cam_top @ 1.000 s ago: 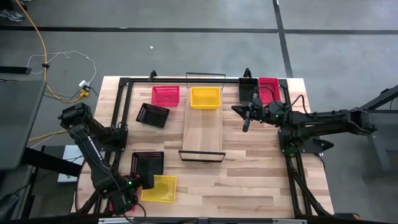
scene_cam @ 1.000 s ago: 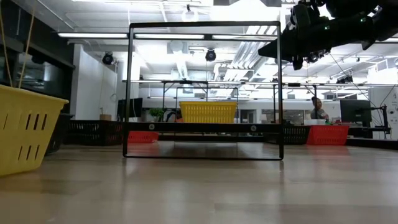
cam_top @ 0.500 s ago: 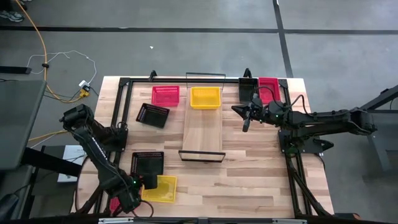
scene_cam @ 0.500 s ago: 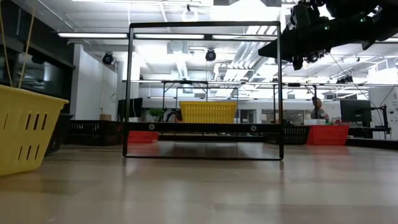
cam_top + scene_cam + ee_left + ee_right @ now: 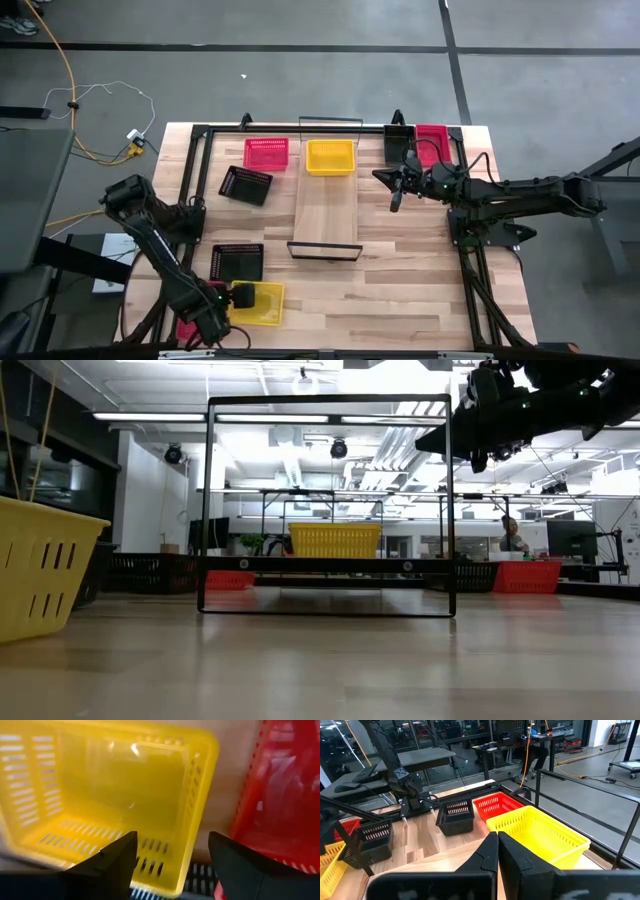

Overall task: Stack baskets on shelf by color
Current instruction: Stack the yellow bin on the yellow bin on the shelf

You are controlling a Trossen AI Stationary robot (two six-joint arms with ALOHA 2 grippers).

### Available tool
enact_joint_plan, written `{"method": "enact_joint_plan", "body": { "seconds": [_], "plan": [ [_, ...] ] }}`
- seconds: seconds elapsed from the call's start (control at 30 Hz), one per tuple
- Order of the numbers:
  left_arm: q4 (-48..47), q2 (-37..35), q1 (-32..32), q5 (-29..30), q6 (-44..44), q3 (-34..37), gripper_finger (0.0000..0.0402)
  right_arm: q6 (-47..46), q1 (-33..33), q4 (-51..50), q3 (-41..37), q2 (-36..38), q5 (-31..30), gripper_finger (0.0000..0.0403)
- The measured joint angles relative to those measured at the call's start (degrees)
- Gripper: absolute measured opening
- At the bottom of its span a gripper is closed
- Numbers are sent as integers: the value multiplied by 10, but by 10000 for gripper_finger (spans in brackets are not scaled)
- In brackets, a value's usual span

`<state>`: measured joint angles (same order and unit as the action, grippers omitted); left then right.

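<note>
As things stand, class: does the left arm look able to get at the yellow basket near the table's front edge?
Probably yes. The left gripper hangs open right at that yellow basket, whose wall lies between its fingers with nothing in between.

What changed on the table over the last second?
The left arm lowered its left gripper a little at the near yellow basket. Its jaws are open astride that basket's rim; nothing grasped or released. The right gripper, shut, held beside the shelf. No basket moved.
</note>
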<state>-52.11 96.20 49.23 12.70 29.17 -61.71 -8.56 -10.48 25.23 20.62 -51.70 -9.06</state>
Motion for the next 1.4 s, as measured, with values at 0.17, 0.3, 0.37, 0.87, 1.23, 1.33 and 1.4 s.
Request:
{"method": "enact_joint_plan", "body": {
  "seconds": [0.17,0.3,0.37,0.87,1.23,1.33,1.4],
  "plan": [
    [-2,21,-6,-4,13,0,232,0,0,-1,0,0,0,0],
    [9,29,-10,-7,21,0,230,0,0,-2,0,0,0,0],
    [14,29,-13,-12,22,0,223,0,0,-2,0,0,0,0],
    [18,29,-35,-9,30,0,27,0,0,-7,0,0,0,0],
    [18,28,-47,15,-14,-32,2,-4,0,-6,0,0,0,0],
    [-4,28,-42,55,10,-74,1,-4,0,-6,0,0,0,0],
    [-19,28,-37,99,33,-105,1,-4,0,-6,0,0,0,0]
  ]
}}
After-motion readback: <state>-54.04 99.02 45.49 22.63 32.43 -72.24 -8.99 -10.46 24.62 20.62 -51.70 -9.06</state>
